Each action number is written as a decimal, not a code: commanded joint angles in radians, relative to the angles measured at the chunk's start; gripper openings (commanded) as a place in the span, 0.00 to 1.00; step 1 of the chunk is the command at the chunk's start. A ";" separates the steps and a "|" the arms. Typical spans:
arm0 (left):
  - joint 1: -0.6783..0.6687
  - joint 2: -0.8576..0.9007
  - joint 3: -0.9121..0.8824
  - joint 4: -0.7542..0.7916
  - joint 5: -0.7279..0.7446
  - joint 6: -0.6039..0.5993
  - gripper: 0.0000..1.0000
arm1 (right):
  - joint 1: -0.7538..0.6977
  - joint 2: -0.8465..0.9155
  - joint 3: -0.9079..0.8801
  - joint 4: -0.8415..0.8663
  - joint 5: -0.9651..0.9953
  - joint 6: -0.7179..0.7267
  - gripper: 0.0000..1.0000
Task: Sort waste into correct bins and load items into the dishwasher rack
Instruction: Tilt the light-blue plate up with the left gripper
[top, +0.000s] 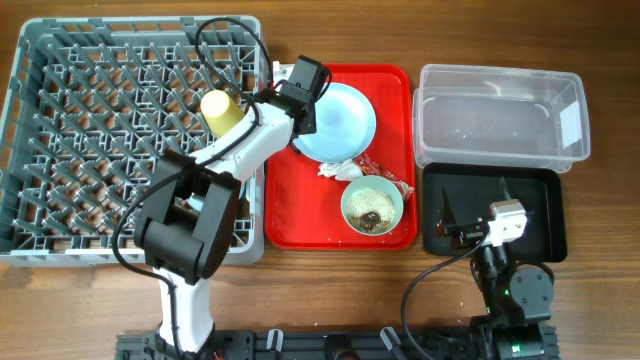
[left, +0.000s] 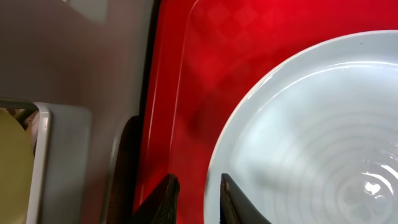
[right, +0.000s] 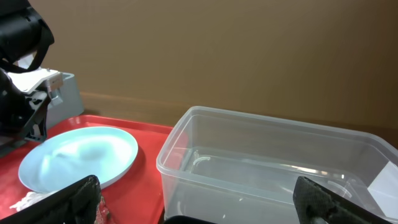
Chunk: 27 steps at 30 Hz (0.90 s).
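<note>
Where visible: one plate (top: 345, 125), one bowl (top: 348, 203), one cup (top: 222, 110).

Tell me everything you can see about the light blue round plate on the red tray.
The light blue round plate looks glossy, with faint concentric rings in its shallow well and a raised rim. It appears empty. It lies face up at the back of the flat red tray. The left gripper straddles its rim, one finger each side; whether it clamps is unclear. A crumpled white tissue lies against its near edge.
</note>
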 joint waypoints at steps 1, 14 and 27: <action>0.003 0.012 0.005 0.003 0.048 0.008 0.23 | -0.005 -0.002 -0.001 0.002 -0.009 -0.005 1.00; -0.020 0.068 0.005 0.010 0.126 0.008 0.15 | -0.005 -0.002 -0.001 0.002 -0.009 -0.005 1.00; -0.059 0.068 0.006 0.082 0.020 0.004 0.24 | -0.005 -0.002 -0.001 0.002 -0.009 -0.005 1.00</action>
